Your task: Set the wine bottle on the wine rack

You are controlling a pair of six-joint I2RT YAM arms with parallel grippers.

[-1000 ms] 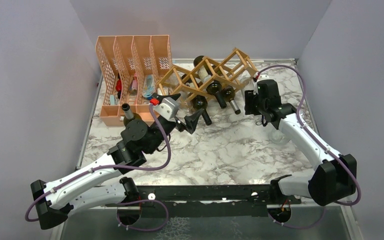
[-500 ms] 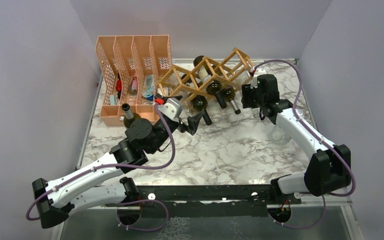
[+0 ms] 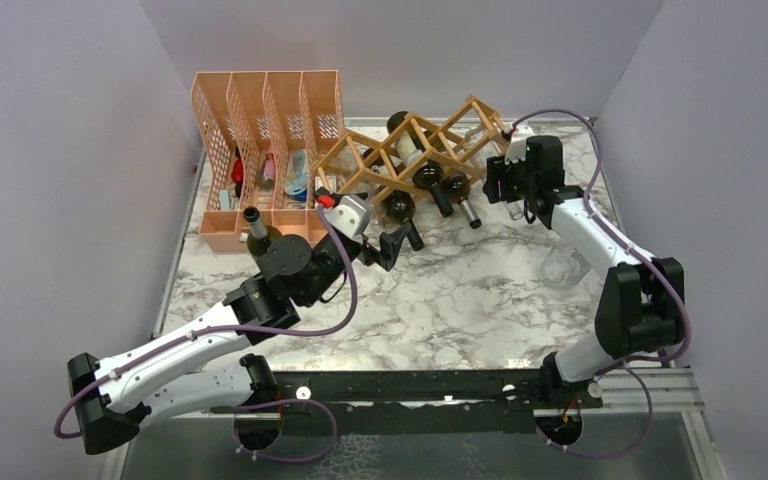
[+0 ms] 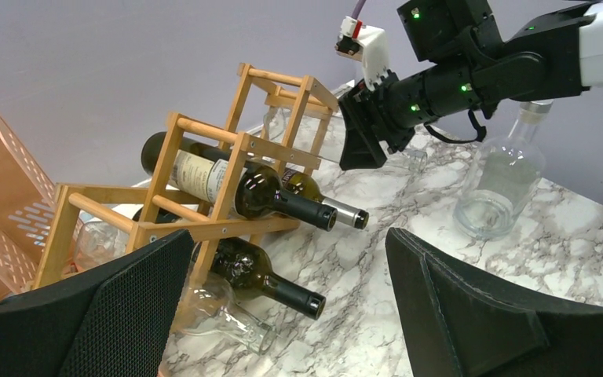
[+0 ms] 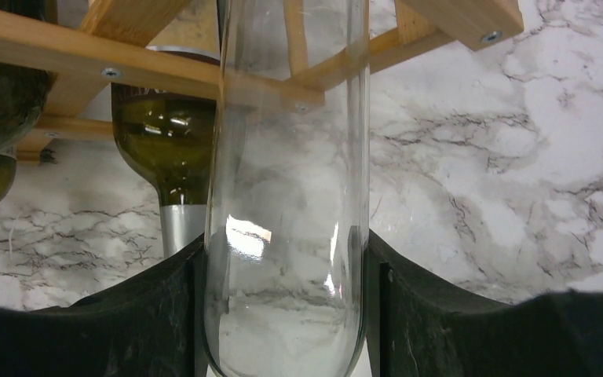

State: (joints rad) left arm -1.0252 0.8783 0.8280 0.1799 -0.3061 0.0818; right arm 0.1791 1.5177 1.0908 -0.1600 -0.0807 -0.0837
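Observation:
The wooden wine rack (image 3: pixel 420 150) stands at the back of the table, holding three dark bottles (image 4: pixel 228 184). It also shows in the left wrist view (image 4: pixel 239 145) and close up in the right wrist view (image 5: pixel 165 67). My right gripper (image 3: pixel 505 185) is shut on a clear glass wine bottle (image 5: pixel 290 196), held at the rack's right end with its far part among the slats. My left gripper (image 3: pixel 385 245) is open and empty, high over the table in front of the rack's left part (image 4: pixel 290 314).
An orange perforated organiser (image 3: pixel 260 130) stands at the back left. A dark bottle (image 3: pixel 257 228) stands upright by my left arm. A clear bottle (image 4: pixel 502 181) stands on the right. Another clear bottle (image 4: pixel 220 306) lies under the rack's left end.
My right gripper has carried the clear bottle back, up to the rack's right end. My left gripper has barely moved, staying open.

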